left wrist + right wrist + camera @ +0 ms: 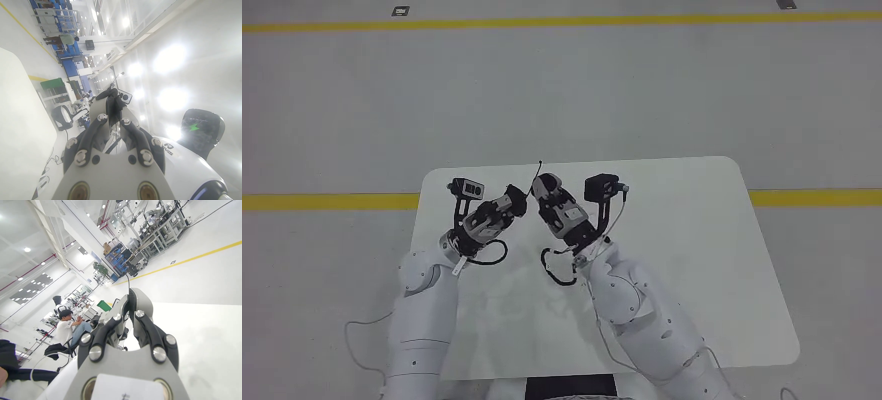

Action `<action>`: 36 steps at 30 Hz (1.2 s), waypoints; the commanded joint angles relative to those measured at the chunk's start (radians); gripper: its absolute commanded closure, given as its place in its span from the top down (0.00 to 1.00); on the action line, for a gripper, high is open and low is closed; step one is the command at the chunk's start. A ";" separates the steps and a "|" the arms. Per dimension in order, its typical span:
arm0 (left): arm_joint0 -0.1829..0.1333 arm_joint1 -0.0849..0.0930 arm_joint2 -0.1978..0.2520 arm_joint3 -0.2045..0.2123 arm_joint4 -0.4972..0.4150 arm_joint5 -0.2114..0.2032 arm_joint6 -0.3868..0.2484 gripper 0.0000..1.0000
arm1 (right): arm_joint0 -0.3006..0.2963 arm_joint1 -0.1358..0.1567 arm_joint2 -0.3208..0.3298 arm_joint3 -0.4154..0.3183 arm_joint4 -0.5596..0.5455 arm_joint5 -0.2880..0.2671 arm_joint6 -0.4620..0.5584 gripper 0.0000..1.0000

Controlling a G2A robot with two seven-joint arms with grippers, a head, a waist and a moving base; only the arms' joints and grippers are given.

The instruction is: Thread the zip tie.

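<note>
A thin black zip tie (538, 172) is held above the white table (692, 250), near its far edge. My left gripper (516, 198) and right gripper (542, 188) meet tip to tip there, each shut on the zip tie. In the left wrist view the left gripper (113, 93) is pinched shut, and the zip tie (118, 76) pokes out beyond the tips. In the right wrist view the right gripper (130, 296) is clamped on the strap, and the zip tie's (128, 281) free tail curves outward. The part between the fingers is hidden.
Both grippers hang over the table's left half. The table's far edge (582, 163) lies just beyond the grippers. The right half of the table (712, 290) is bare surface, with white floor all round.
</note>
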 commanded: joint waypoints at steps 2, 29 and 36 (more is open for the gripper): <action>0.002 0.001 -0.001 -0.004 -0.002 0.000 0.002 0.00 | -0.001 -0.001 -0.002 0.000 0.018 0.000 0.005 0.00; 0.001 0.006 -0.003 -0.004 -0.010 0.000 0.000 0.00 | 0.007 -0.001 -0.002 0.004 -0.024 -0.044 -0.056 0.00; -0.004 0.008 -0.001 0.000 -0.013 0.000 0.000 0.00 | 0.014 -0.001 -0.002 0.011 -0.040 -0.054 -0.070 0.00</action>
